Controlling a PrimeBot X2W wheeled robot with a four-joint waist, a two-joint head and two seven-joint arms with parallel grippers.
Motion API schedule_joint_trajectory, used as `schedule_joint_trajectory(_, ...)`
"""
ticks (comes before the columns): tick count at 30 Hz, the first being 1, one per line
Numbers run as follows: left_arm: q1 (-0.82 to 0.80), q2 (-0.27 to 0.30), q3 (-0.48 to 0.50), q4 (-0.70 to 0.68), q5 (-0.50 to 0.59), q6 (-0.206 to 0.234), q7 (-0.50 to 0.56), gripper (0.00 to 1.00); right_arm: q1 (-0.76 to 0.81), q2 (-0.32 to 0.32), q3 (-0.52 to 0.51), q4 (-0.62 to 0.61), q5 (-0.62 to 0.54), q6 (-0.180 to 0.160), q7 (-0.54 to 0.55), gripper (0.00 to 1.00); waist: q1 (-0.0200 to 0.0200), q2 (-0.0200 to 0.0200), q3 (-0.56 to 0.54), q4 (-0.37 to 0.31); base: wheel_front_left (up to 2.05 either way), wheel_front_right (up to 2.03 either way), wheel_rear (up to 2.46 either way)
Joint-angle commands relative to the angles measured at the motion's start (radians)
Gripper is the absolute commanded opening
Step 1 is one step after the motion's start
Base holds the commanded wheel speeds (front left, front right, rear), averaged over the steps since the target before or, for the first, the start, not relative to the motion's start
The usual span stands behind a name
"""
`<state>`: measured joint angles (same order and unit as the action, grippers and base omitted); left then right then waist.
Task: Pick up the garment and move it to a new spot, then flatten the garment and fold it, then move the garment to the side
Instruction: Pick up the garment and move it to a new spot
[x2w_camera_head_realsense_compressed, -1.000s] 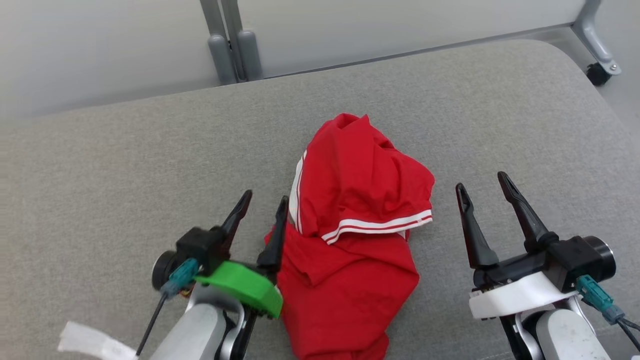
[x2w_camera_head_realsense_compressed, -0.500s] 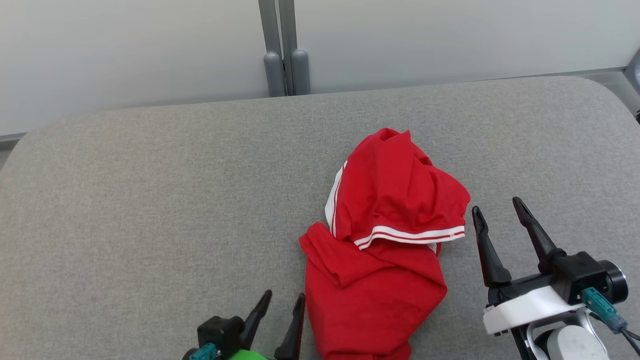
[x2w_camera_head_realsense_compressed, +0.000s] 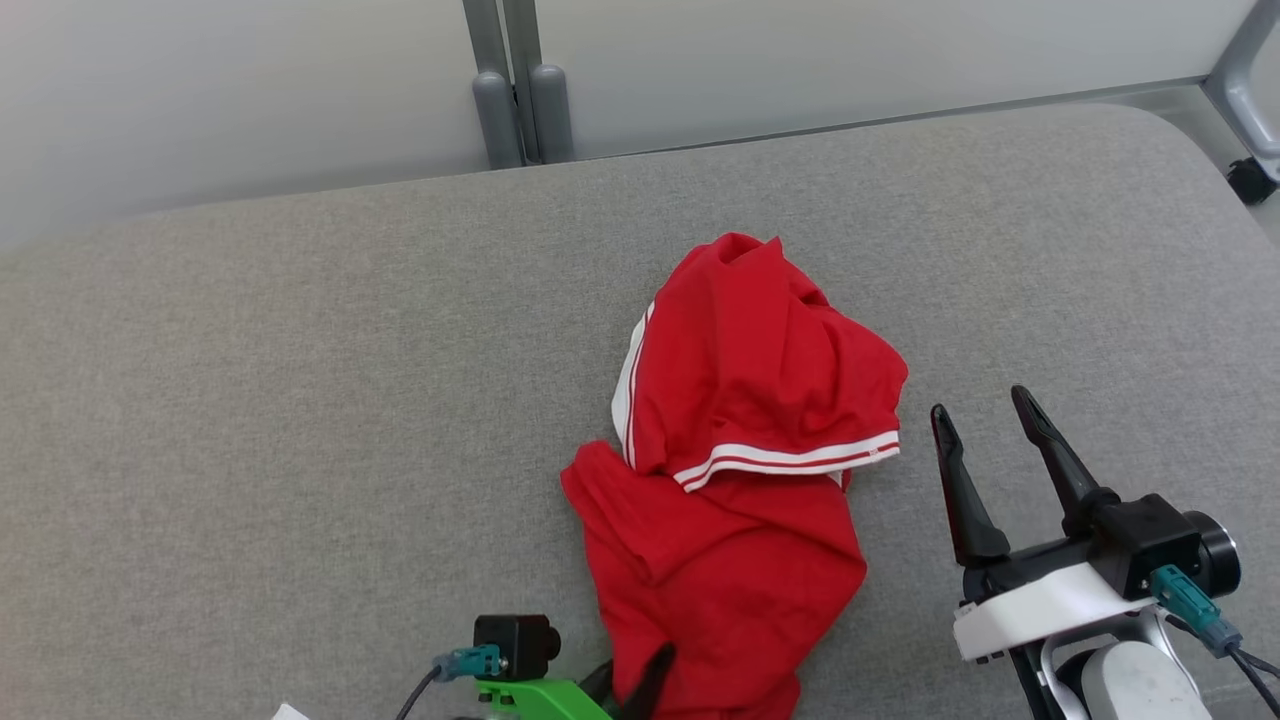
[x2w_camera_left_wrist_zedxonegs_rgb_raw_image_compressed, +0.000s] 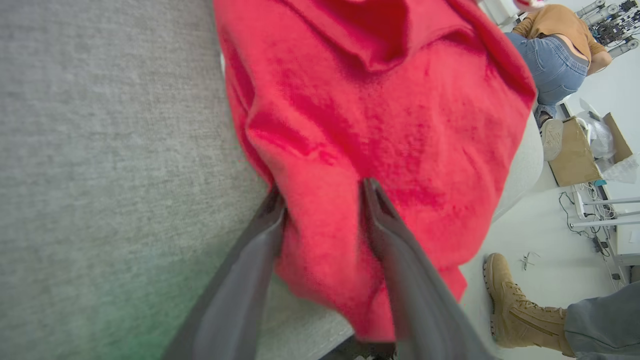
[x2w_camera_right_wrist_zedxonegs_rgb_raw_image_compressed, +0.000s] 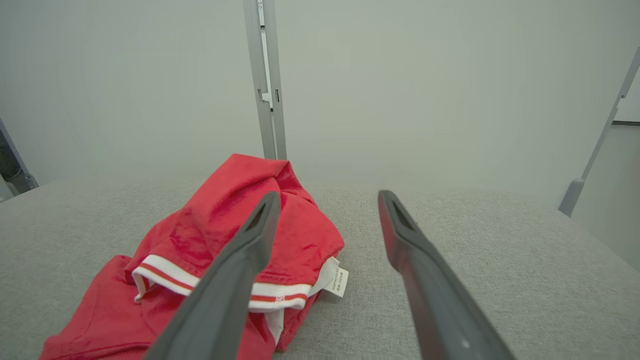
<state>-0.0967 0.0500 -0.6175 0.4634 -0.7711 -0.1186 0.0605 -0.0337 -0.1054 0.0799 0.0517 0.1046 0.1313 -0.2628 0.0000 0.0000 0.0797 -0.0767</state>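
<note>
The crumpled red garment lay on the grey worktop, the left tool parted astride the garment's near edge, unclenched, and the right tool released just right of the garment.

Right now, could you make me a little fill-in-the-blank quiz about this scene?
The garment is ____ with white stripes.
It lies crumpled on a ____ table.
The ____ arm's fingers have its cloth between them.
The right arm's fingers stand ____, holding nothing.
Missing words: red, grey, left, open.
</note>
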Motion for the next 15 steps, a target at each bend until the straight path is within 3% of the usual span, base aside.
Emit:
schedule_joint_trajectory(1, -0.019, 0.002, -0.007, 0.003, -0.017, -0.006, -0.002, 0.0, -0.005, 0.004, 0.001, 0.003, 0.001, -0.001, -0.003, 1.0, 0.0, 0.0, 0.005, -0.006, 0.0, 0.0, 0.0)
schedule_joint_trajectory(3, -0.027, 0.004, 0.008, -0.015, -0.028, -0.005, -0.014, 0.0, -0.003, 0.006, 0.001, 0.003, 0.003, -0.001, -0.003, 1.0, 0.0, 0.0, 0.004, -0.005, 0.0, 0.0, 0.0)
schedule_joint_trajectory(6, -0.038, 0.053, 0.067, -0.069, -0.026, 0.048, -0.041, 0.0, 0.004, 0.006, -0.008, 0.001, 0.004, -0.001, -0.003, 1.0, 0.0, 0.0, -0.002, 0.005, 0.0, 0.0, 0.0)
schedule_joint_trajectory(15, 0.014, 0.311, 0.332, -0.43, -0.008, 0.271, -0.064, 0.0, 0.021, 0.013, -0.013, 0.001, 0.005, -0.001, -0.003, 1.0, 0.0, 0.0, -0.018, 0.044, 0.0, 0.0, 0.0)
